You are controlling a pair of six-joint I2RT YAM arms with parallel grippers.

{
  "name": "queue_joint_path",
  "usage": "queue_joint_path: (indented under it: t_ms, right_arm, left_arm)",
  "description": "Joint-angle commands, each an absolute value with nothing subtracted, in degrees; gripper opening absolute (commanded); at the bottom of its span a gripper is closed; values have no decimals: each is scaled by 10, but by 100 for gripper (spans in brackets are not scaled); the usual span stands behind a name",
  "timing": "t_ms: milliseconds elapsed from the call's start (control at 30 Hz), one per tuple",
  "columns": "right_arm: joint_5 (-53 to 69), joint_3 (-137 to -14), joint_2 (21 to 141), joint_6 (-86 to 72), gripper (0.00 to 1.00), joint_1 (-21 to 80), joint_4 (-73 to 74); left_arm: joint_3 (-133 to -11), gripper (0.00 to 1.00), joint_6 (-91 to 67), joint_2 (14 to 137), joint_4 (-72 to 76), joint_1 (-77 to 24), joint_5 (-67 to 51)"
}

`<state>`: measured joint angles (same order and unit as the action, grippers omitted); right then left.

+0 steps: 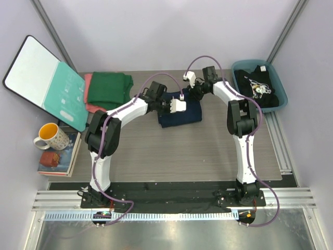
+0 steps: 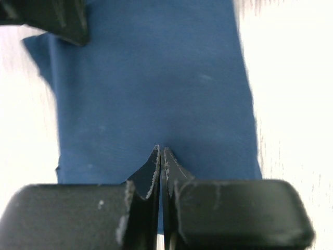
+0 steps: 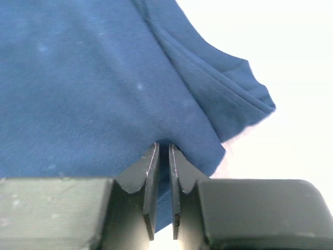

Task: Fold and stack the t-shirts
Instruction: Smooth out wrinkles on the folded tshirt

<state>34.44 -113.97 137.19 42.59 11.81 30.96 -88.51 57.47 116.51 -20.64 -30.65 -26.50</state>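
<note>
Navy t-shirt (image 1: 182, 119) lies folded in the middle of the top view, w/ both arms on it. Left gripper (image 2: 161, 151) is pinched tight on its edge & right gripper (image 3: 164, 148) is squeezed narrow on cloth near a corner. Both bite just a thin bit, so a lift could let it slip & the fold flop open.

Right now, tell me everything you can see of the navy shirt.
The navy shirt is plain, soft-looking knit cloth with no print showing. It lies folded into a compact, roughly rectangular bundle, flat on the table towards its far middle. The right wrist view shows a stitched hem at one loose corner. The left gripper and right gripper both press onto it, jaws closed, each seemingly pinching a thin fold of cloth.
</note>
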Motion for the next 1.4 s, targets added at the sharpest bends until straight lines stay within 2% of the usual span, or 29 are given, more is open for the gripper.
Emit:
queue_joint_path:
  t_ms: [0,233,667,867,967,1000,1100,1167,1200,1233,1267,1333,1367]
  right_arm:
    - [264,-1108,1333,433,17,117,173]
    - [185,-1047,1317,391,17,116,4]
    - [175,-991,1265,387,19,120,14]
    - [161,-962,1223,394,33,119,32]
    - [156,-947,1190,394,42,120,33]
    - [153,-937,1182,396,46,118,38]
    - [155,-912,1147,426,55,119,68]
    - [159,-892,1127,474,58,119,86]
    - [166,-865,1106,499,60,119,107]
    - [171,-850,1095,549,61,119,117]
    - [182,-813,1072,582,63,120,134]
    - [192,-770,1047,669,64,121,141]
    - [199,-724,1031,699,66,127,144]
  left_arm:
    - [-911,0,578,1171,-216,-314,-280]
    - [-919,0,577,1175,-215,-315,-272]
    - [-890,0,573,1256,-165,-336,-117]
    - [-897,0,500,1231,-115,-330,-68]
    - [-871,2,455,1173,-70,-324,-53]
    - [-861,9,448,1136,-55,-323,-50]
    - [-816,15,420,1049,-15,-322,-34]
    - [-785,24,397,1014,-4,-321,-8]
    - [-777,39,389,986,-4,-319,-4]
    - [-767,46,382,978,-4,-316,35]
    - [-764,67,361,973,-18,-314,53]
    - [-766,97,329,970,-52,-303,65]
    - [-766,100,292,971,-79,-290,68]
